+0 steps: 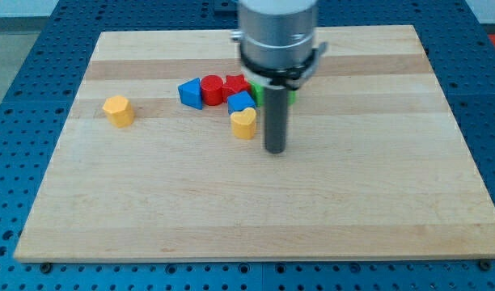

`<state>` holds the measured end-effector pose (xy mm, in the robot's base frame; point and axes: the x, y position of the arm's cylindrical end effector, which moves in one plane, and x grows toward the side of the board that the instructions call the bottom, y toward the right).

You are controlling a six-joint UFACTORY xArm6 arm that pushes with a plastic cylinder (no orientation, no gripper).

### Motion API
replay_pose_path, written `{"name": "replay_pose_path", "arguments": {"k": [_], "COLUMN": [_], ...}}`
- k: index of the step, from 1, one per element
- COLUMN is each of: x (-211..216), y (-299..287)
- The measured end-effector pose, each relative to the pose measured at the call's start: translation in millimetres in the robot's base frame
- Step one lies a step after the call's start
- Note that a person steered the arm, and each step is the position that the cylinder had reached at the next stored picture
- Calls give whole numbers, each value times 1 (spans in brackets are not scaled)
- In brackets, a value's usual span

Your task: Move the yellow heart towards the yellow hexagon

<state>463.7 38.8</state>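
My tip [275,150] rests on the counter [231,210] just right of the yellow heart [243,124], below a red, blue and green cluster; the yellow hexagon [118,110] sits well apart at the view's left. No jaws: a bare rod.

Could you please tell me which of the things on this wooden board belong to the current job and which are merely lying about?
Part of the job:
- small yellow heart block
- yellow hexagon block, far to the view's left
- my tip, just right of the heart

Lying about:
- blue triangular block
- two red blocks
- second blue block
- green block, mostly hidden
- wooden board
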Motion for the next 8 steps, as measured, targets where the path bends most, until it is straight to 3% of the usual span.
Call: {"name": "replay_pose_path", "arguments": {"k": [2,8], "x": [-28,-25], "y": [2,-117]}}
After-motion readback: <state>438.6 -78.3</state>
